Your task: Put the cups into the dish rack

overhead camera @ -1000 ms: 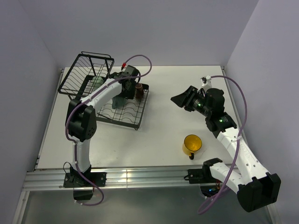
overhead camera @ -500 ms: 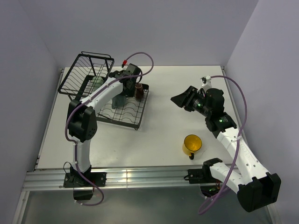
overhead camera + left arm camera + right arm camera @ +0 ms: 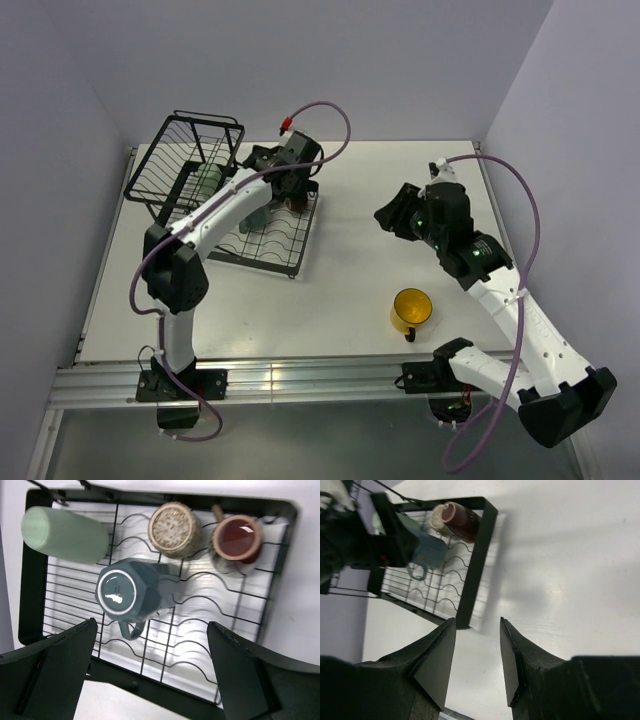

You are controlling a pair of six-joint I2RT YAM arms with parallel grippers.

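Left end effector [image 3: 152, 630] hung wide and empty above the black wire dish rack [image 3: 31, 605], camera looking down at a slant. Four cups sat in the flat tray below it:
- pale green handleless tumbler [image 3: 65, 535], lying on its side at the far corner
- beige speckled cup [image 3: 175, 529], mouth down
- small dark brown mug [image 3: 236, 539], just beside the speckled cup
- dark teal handled mug [image 3: 129, 591], upside down mid-tray

Only the larger yellow mug with handle [image 3: 411, 309] stood outside, upright on the white surface [image 3: 340, 290], well apart from the rack and close to the right arm's base.

Judgement: the step in hand was fetching that yellow mug, a job for the right arm. To do it well:
- come down over the rim on the side away from the handle
- pinch one wall, one finger inside
- lift clear before crossing
- set it in a free slot at the near end of the tray, clear of the teal mug's handle
- pull the left arm off the rack first so the two don't meet

Right end effector [image 3: 477, 622] was empty, fingers parted by a narrow gap. It was held high and aimed toward the rack, elbow folded. The left arm was stretched long over the tray, wrist bent down.
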